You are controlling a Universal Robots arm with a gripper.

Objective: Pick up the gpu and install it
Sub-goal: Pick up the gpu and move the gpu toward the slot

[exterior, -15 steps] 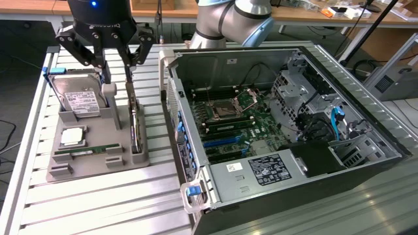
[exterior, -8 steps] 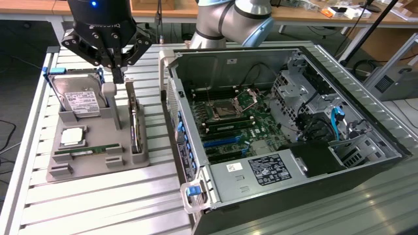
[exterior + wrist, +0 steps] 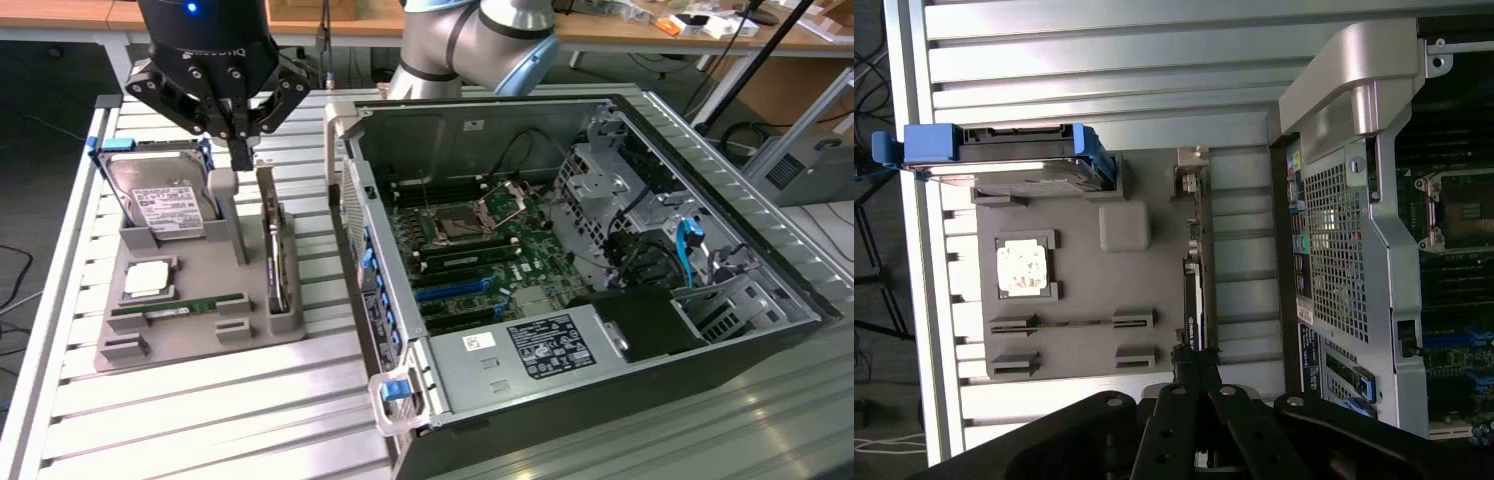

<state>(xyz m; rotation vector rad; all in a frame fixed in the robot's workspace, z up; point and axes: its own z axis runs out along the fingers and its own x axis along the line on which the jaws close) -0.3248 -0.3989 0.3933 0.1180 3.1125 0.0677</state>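
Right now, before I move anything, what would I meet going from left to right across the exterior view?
hard drive → gpu → case's perforated wall → CPU socket → blue cable

The desk [image 3: 200, 420] is ridged, shiny metal. The holder tray [image 3: 187, 345] is dull grey plastic. The gpu [image 3: 276, 262] has a silvery metal edge. The hard drive [image 3: 134, 180] is shiny metal with a white paper label [image 3: 168, 212]. The pincer [image 3: 242, 150] is glossy black.
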